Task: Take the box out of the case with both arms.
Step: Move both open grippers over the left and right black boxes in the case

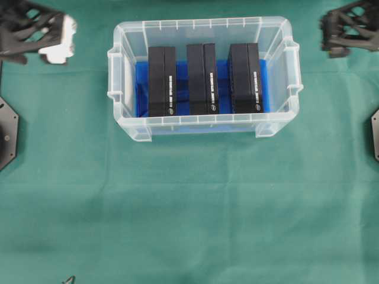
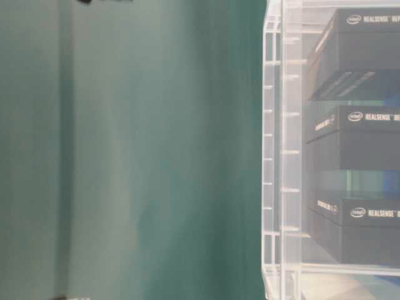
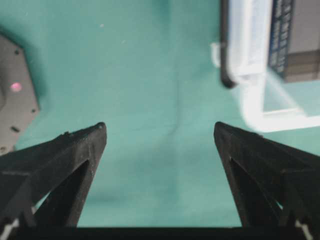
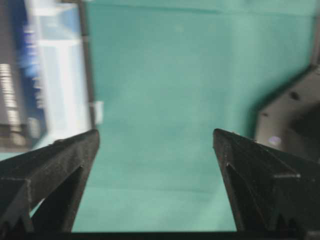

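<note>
Approach underway: our left claw (image 3: 160,132) and right claw (image 4: 156,137) gape wide, empty; between them sits the clear plastic case (image 1: 204,127) holding three black rectangular boxes (image 1: 202,78). Next we must both descend inside.

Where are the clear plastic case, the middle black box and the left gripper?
clear plastic case (image 1: 204,23): overhead view, on its far ribbed rim.
middle black box (image 1: 202,78): overhead view, on its top face.
left gripper (image 3: 160,131): left wrist view, midway between the open fingertips, over green cloth.
</note>
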`<state>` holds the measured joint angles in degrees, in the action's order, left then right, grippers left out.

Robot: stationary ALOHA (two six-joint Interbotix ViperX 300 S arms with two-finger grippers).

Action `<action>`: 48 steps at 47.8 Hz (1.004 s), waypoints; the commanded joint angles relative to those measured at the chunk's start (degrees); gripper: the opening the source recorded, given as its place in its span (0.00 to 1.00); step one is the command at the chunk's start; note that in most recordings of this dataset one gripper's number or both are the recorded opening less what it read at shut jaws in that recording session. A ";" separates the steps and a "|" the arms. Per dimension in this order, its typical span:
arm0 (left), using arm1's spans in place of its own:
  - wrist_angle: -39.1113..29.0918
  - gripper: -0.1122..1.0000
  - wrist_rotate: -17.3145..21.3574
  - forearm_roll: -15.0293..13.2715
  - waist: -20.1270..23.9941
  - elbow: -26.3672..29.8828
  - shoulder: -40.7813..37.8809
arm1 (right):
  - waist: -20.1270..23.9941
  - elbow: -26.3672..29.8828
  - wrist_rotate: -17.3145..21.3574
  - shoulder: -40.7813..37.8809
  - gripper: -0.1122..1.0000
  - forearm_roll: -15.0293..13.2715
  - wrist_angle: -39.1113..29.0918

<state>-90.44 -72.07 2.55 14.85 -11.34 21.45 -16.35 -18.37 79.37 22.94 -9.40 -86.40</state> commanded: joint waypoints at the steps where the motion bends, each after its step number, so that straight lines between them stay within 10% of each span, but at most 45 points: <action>1: 0.09 0.92 -0.18 0.62 -0.44 3.78 -2.29 | 0.44 2.81 0.09 -1.76 0.94 0.09 1.41; 48: 4.92 0.92 0.26 0.70 -2.90 19.07 -18.90 | 4.66 19.60 -1.85 -18.90 0.94 0.88 6.33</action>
<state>-85.69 -72.07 2.99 12.22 5.71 2.46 -11.69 -0.35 77.61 3.34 -8.61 -80.24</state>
